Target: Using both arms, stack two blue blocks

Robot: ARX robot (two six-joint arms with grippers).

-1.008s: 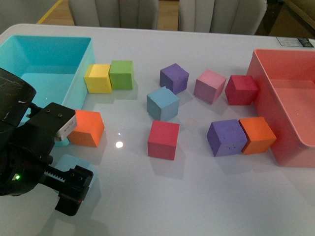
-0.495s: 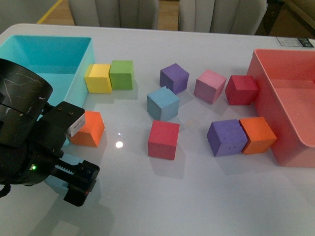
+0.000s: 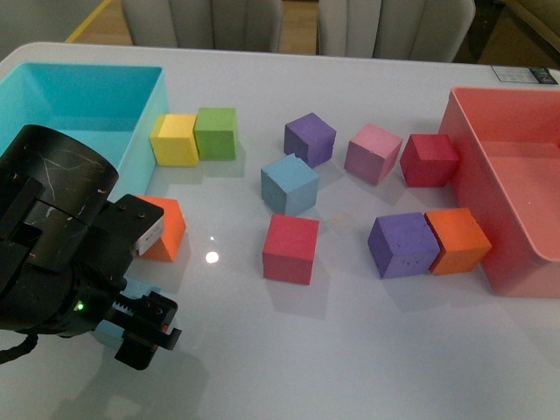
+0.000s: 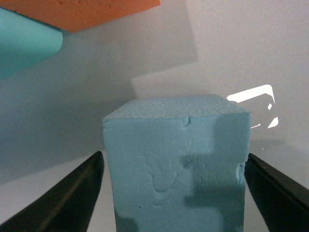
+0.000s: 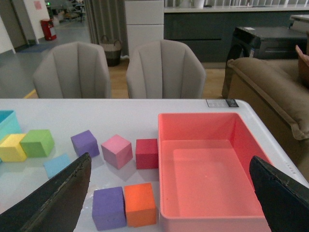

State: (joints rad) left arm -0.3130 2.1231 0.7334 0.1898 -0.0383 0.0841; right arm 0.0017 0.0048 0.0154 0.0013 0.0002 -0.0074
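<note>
Fingers (image 4: 67, 198) of the left gripper (image 4: 175, 159) stand apart, flanking one blue block (image 4: 164, 193) on the table (image 3: 350, 350) near the orange cube (image 4: 82, 12); contact unclear. The right gripper (image 5: 169, 162) gapes, holding nothing. The second blue block (image 3: 289, 184) sits mid-table. Every cube lies outside the turquoise bin (image 3: 144, 122) and the coral bin (image 3: 459, 131).

Left wrist view: blue block (image 4: 176, 164) cropped at its base; I cannot tell whether the left gripper (image 4: 174, 157) touches it. Front view: the left arm (image 3: 61, 254) hides most of it, plus part of the orange block (image 3: 171, 226) behind that arm.
</note>
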